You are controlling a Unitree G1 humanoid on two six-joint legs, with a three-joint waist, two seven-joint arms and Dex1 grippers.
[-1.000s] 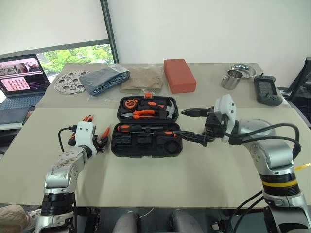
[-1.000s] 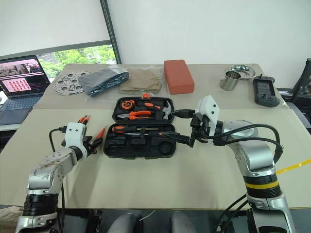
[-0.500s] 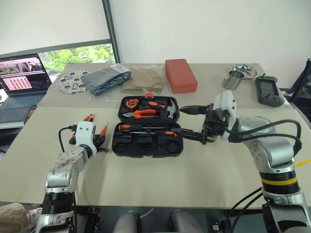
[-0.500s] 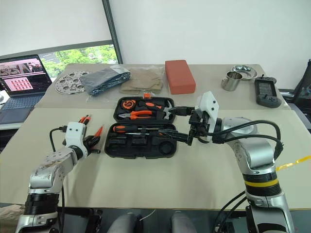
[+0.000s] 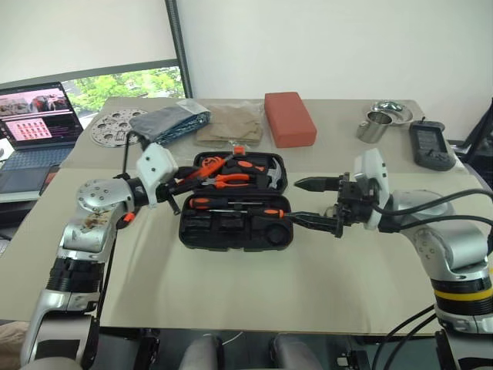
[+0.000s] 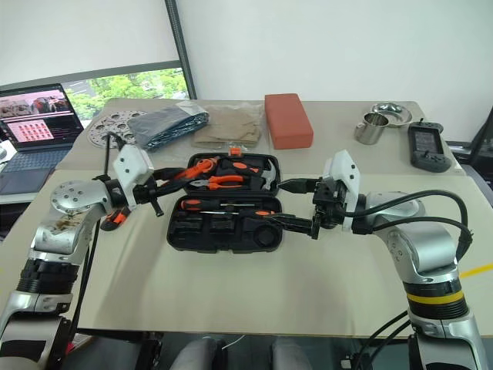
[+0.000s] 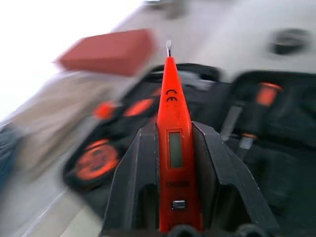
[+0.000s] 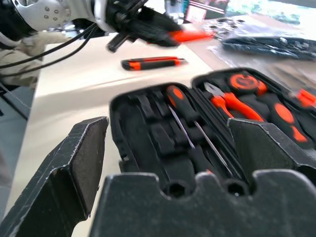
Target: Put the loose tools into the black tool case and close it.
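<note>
The black tool case (image 5: 231,231) lies open in the middle of the table. A screwdriver (image 5: 231,204) rests in its near half, and pliers, a hammer and a tape measure sit in the far half. My left gripper (image 5: 187,181) hovers over the case's left edge, shut on a small orange pen-sized tool (image 7: 170,123) whose metal tip points out over the case. An orange-and-black utility knife lies loose on the table left of the case, partly behind my left arm. My right gripper (image 5: 308,202) stands open at the case's right edge, holding nothing.
A red-orange block (image 5: 290,118), folded cloths (image 5: 169,123), a perforated metal disc (image 5: 112,127), a metal cup (image 5: 375,123) and a dark handheld device (image 5: 428,144) line the far half of the table. A laptop (image 5: 35,123) stands at the far left.
My left arm has lifted off the table and swung right to the case, carrying the orange pen-sized tool, with its wrist turned. The right gripper has barely moved.
</note>
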